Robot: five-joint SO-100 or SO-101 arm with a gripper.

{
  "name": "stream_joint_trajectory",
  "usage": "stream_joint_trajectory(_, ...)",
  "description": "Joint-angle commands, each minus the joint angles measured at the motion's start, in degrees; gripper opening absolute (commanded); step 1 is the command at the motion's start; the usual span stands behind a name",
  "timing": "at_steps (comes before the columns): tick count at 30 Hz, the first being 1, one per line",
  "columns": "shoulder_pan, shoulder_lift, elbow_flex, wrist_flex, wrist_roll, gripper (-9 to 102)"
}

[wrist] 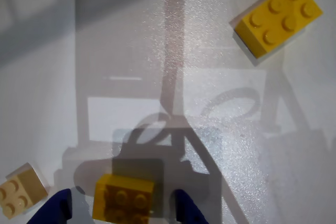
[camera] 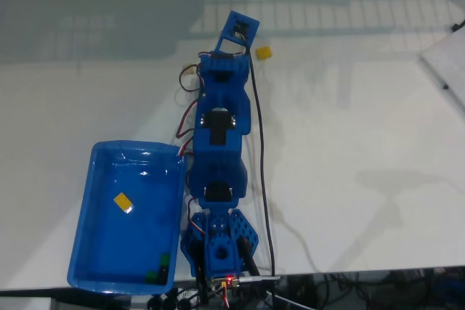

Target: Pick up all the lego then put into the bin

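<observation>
In the wrist view a yellow lego point(wrist: 124, 199) lies at the bottom edge in shadow, between the two blue fingertips point(wrist: 54, 209) of my gripper point(wrist: 121, 212). The gripper is open, with a gap on each side of the brick. A small tan lego point(wrist: 20, 191) lies just left of the left fingertip. Another yellow lego point(wrist: 277, 18) lies at the top right, and the same lego point(camera: 263, 53) sits right of the arm's tip in the fixed view. The blue bin point(camera: 86, 252) stands at the lower left, and a yellow lego point(camera: 123, 202) lies inside it.
The blue arm point(camera: 219, 128) stretches from its base point(camera: 218, 252) at the table's front edge toward the far side, with a black cable point(camera: 260, 157) along its right. Small green and dark pieces point(camera: 161, 270) lie in the bin's near corner. A white board point(camera: 447, 70) lies at the right edge.
</observation>
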Motion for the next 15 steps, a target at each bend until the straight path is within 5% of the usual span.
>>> stream_joint_trajectory(1,-0.9,-0.8,-2.3,1.2,-0.9,24)
stream_joint_trajectory(10,-1.1,-1.4,-3.0,3.3,-3.3,17)
stream_joint_trajectory(15,-1.1,-1.5,-3.0,3.6,-3.7,3)
